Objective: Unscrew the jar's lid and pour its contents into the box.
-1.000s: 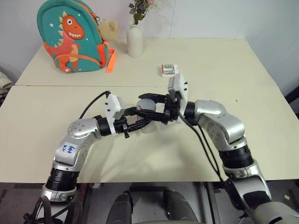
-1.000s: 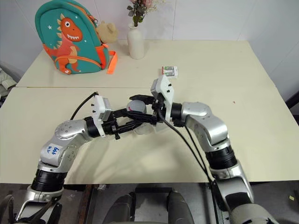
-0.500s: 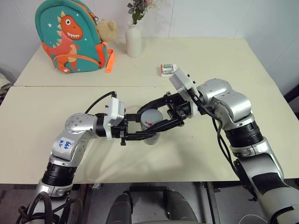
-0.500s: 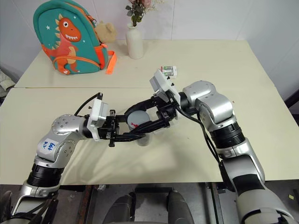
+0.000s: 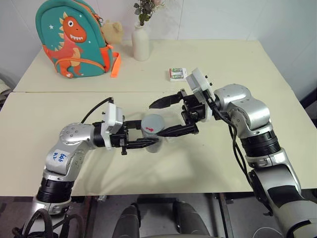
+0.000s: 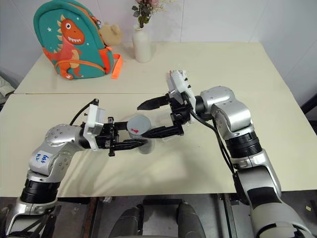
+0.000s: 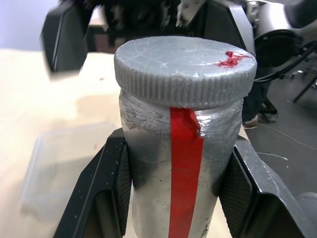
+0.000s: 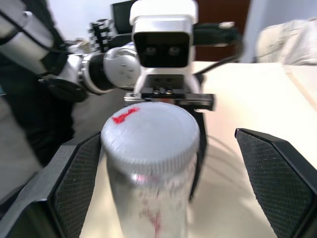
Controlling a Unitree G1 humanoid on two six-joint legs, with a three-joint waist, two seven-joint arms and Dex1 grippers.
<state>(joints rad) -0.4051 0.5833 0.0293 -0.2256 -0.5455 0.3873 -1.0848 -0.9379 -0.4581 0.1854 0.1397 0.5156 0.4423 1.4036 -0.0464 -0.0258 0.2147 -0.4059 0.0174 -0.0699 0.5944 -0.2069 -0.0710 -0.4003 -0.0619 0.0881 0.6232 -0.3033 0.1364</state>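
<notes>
Jar [image 5: 153,130] in left claw [image 5: 148,142]

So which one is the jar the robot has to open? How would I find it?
Look at the near cream table, right in the middle between the robot's two arms. The left gripper clamps a small silvery jar there. It has a grey ridged lid and a red stripe, unlike the tall white vase with flowers at the back.

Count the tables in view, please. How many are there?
2. The near table is under the robot's arms; the far table behind it carries the backpack, the vase and a small pack.
</notes>
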